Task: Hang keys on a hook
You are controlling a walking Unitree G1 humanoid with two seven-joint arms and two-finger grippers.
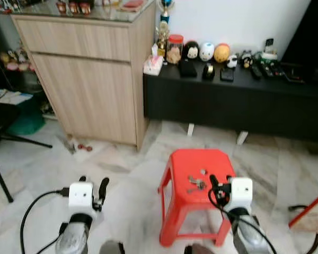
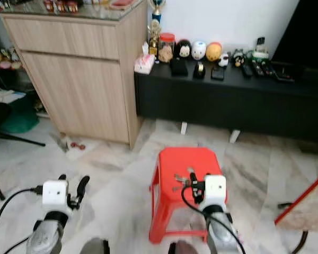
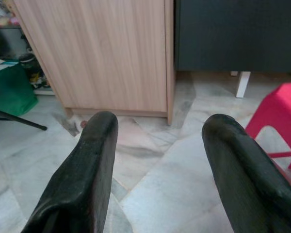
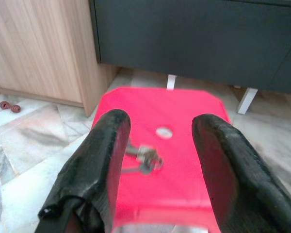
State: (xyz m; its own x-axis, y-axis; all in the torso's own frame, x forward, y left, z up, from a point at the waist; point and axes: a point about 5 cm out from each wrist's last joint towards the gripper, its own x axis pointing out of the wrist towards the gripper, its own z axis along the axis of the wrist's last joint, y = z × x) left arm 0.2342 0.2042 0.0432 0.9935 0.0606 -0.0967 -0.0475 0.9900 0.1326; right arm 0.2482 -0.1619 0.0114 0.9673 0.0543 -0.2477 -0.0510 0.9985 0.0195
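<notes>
A small bunch of keys [image 1: 196, 183] lies on top of a red plastic stool [image 1: 184, 159] on the marble floor. My right gripper [image 1: 218, 186] hovers just above the stool's near edge, open. In the right wrist view the keys [image 4: 143, 158] lie ahead of and below the gap between the two black fingers [image 4: 109, 145], untouched. My left gripper [image 1: 94, 183] is held low to the left of the stool, over bare floor, open and holding nothing. The left wrist view looks past its fingers [image 3: 94, 160] towards the cabinet.
A tall wooden cabinet [image 1: 90, 79] stands at the back left. Beside it, a low black console [image 1: 228, 103] carries round figurines and small items. Black stand legs [image 1: 5, 143] reach in from the left. A red-edged board [image 1: 309, 208] leans at the right. Small bits [image 1: 80, 147] lie by the cabinet.
</notes>
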